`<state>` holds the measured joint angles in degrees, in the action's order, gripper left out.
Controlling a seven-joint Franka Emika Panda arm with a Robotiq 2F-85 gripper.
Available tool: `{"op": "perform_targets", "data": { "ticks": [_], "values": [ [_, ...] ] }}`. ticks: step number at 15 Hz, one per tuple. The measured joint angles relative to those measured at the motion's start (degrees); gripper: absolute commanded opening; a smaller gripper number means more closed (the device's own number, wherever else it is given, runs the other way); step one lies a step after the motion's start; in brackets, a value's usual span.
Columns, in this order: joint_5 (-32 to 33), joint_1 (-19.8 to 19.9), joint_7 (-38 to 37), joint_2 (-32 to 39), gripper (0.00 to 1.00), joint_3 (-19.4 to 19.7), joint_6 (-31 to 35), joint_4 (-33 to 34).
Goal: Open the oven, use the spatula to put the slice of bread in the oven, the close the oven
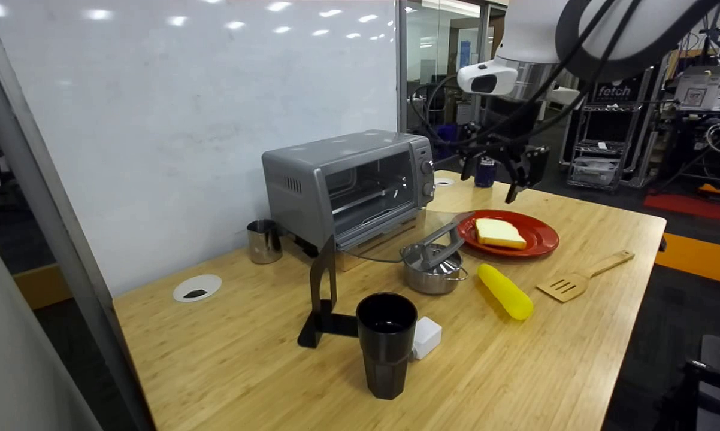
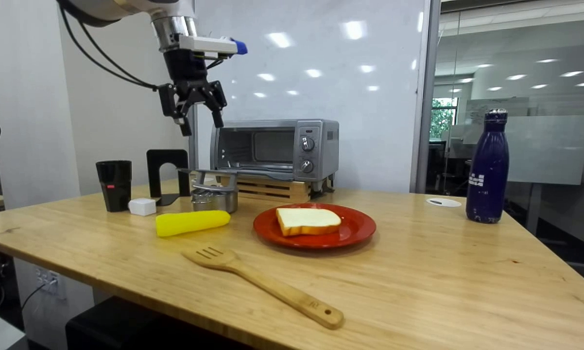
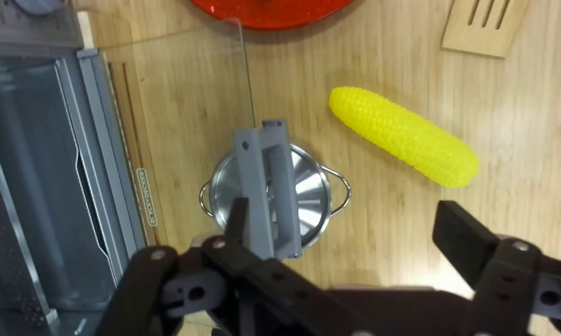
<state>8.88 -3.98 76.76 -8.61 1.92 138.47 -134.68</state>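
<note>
One wooden table (image 1: 486,359) stands beside a whiteboard (image 1: 210,120); the jaws hang apart above.

Oven (image 1: 342,148): the tag (image 3: 146,197) at its front says BLACK+DECKER.
Black thing at the back (image 1: 614,92): it says fetch in white.
Blue bottle (image 2: 487,165): white print, too small to read.
Spatula (image 2: 265,282): tiny mark near the handle's end, too small too.

Smooth wooden spatula (image 2: 265,281), glossy plate (image 2: 359,228), metal oven (image 1: 343,151)
</note>
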Motion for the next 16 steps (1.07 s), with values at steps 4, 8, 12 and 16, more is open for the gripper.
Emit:
{"op": "perform_targets", "data": {
  "ticks": [4, 8, 12, 16],
  "values": [
    [-5.0, 2.3, 1.4, -2.2, 1.0, 4.3, -5.6, 0.5],
    [-5.1, 3.2, 0.8, -2.6, 1.0, 5.1, -6.2, 0.6],
    [-5.1, 3.1, 0.6, -2.6, 1.0, 5.0, -6.2, 0.6],
    [-5.0, 3.2, 0.7, -2.9, 1.0, 5.1, -6.1, 0.3]
  ]
}}
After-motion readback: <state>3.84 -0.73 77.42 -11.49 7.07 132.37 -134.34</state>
